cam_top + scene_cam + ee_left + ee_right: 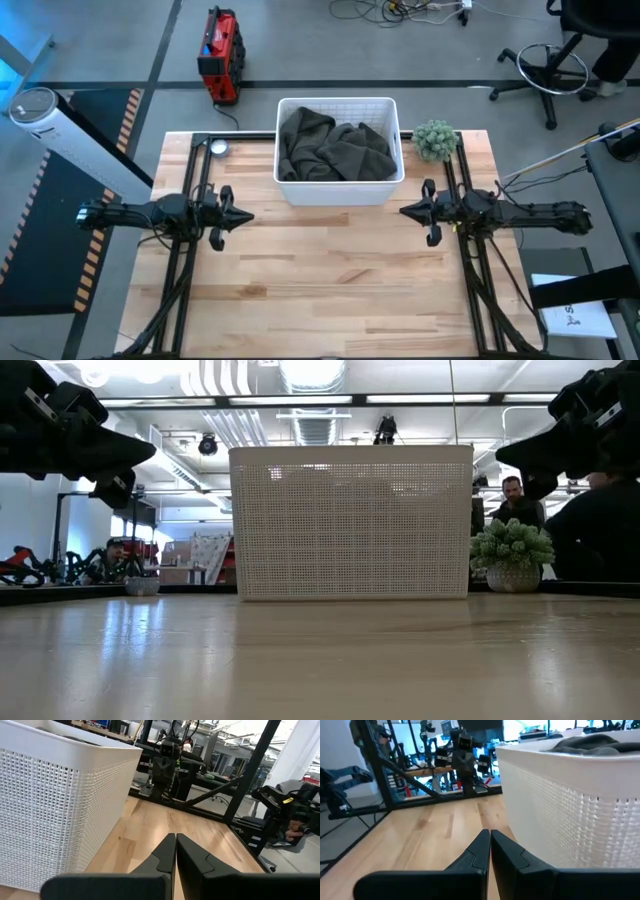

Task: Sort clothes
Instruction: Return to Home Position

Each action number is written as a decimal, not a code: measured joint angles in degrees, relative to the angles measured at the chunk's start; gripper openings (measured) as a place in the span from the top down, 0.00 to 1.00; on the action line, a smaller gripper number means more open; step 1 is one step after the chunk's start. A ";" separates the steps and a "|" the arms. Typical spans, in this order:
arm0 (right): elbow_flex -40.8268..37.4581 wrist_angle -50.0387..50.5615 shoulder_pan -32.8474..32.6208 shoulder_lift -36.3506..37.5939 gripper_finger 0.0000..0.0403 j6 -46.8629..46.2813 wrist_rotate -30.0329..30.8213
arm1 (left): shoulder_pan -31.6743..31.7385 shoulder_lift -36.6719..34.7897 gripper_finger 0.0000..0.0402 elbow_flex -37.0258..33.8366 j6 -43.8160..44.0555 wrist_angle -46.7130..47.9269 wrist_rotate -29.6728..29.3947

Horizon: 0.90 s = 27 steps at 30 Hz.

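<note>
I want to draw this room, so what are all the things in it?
basket: one, white, far middle of the table.
clothes: a pile, olive-grey on top, in the basket.
plant: one, green, right of the basket.
table: one, light wood.
box: one, red, floor behind the table.
chair: one, black, floor at far right.
left gripper: one, black, shut, over the table's left.
right gripper: one, black, shut, over the table's right.
</note>
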State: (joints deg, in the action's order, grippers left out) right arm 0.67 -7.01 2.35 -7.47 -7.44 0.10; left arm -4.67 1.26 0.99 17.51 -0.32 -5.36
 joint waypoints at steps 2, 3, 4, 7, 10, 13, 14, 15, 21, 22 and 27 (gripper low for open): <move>0.00 1.23 0.02 0.27 1.00 0.04 0.02 | 0.00 0.00 1.00 0.00 -0.64 -0.02 -0.25; 0.00 2.32 0.02 0.28 1.00 0.05 0.01 | 0.00 0.00 1.00 0.00 -0.97 -0.02 -0.30; 0.00 3.36 0.02 0.27 1.00 0.01 0.01 | 0.00 0.00 1.00 0.00 -1.12 -0.02 -0.31; -0.02 4.04 0.02 0.25 1.00 -0.71 0.00 | 0.00 0.28 1.00 0.00 -0.89 -0.02 -0.31; -0.02 3.64 0.02 0.39 1.00 -0.92 -0.07 | 0.00 1.29 1.00 0.00 -0.36 0.02 -0.25; -0.02 3.30 0.02 0.38 1.00 -1.27 -0.07 | 0.00 2.59 1.00 0.00 -0.31 0.02 -0.20; -0.02 3.37 0.02 0.38 1.00 -1.86 -0.07 | 0.00 3.11 1.00 0.00 -0.29 0.02 -0.20; -0.02 3.42 0.02 0.38 1.00 -2.34 -0.07 | 0.00 3.57 1.00 0.00 -0.29 0.02 -0.18; -0.02 3.76 0.02 0.31 1.00 -5.88 -0.74 | 0.00 3.98 1.00 0.00 -0.88 -0.20 -0.16; -0.02 3.68 0.02 0.40 1.00 -5.47 -1.05 | 0.00 3.48 1.00 0.00 -1.43 -0.22 -0.18; 0.40 3.70 0.02 1.50 1.00 -2.97 -1.57 | 0.02 -0.34 1.00 0.00 -2.55 -0.24 -1.04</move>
State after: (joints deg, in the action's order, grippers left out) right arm 1.06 -3.31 2.37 -5.98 -10.41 -1.47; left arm -4.64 0.92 0.99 14.96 -0.56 -6.41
